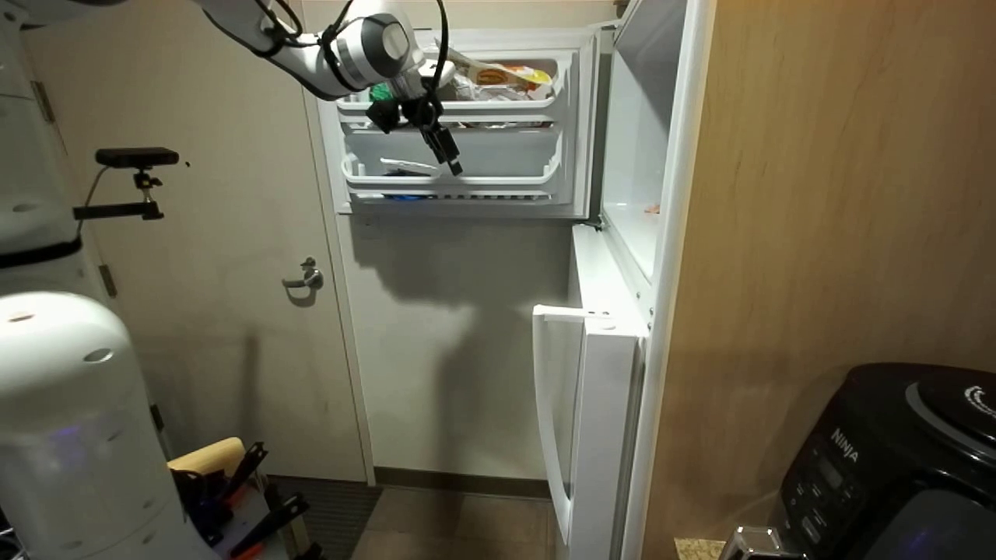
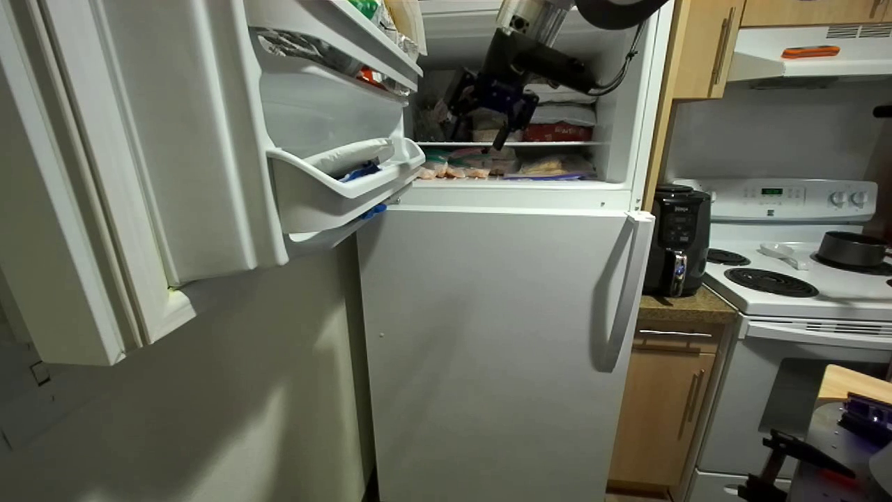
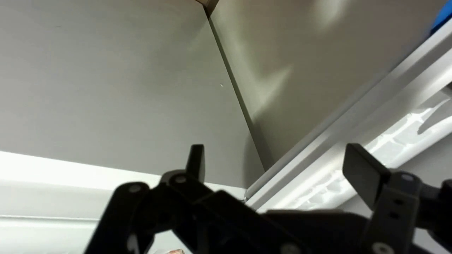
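Note:
My black gripper (image 3: 274, 155) stands open in the wrist view, its two fingers wide apart with nothing between them. In an exterior view the gripper (image 2: 479, 138) hangs in front of the open freezer compartment (image 2: 617, 139), where bagged food lies on and below a wire shelf (image 2: 557, 143). The freezer door (image 1: 580, 155) is swung open, and the gripper appears before its lower door bin (image 1: 498, 181). That bin holds a white packet (image 2: 352, 155) and something blue (image 2: 361, 171). More packages (image 1: 506, 78) fill the upper bin. No contact with the gripper is visible.
Below the freezer, the lower fridge door (image 2: 488, 335) is shut, its long white handle (image 1: 548, 420) sticking out. Beside the fridge are a black air fryer (image 2: 679, 240) and a white stove (image 2: 808, 293) with a dark pot (image 2: 851, 247). A room door (image 1: 218, 233) stands behind the arm.

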Controlling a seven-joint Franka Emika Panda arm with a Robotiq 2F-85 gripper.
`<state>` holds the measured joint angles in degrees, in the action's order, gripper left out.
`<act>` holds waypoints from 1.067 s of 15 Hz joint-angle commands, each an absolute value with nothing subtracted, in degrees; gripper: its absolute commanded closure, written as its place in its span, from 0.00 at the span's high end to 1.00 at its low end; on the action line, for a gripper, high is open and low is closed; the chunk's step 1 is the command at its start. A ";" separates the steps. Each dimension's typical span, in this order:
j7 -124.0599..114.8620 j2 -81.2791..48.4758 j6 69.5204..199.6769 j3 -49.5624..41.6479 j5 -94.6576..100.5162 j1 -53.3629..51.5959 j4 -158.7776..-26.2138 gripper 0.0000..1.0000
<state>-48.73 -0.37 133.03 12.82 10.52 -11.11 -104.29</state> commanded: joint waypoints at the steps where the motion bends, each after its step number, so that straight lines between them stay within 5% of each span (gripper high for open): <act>1: -51.02 -0.40 135.32 12.64 12.95 -11.78 -103.92 1.00; 16: -49.24 -1.68 134.80 12.54 11.57 -12.39 -103.88 1.00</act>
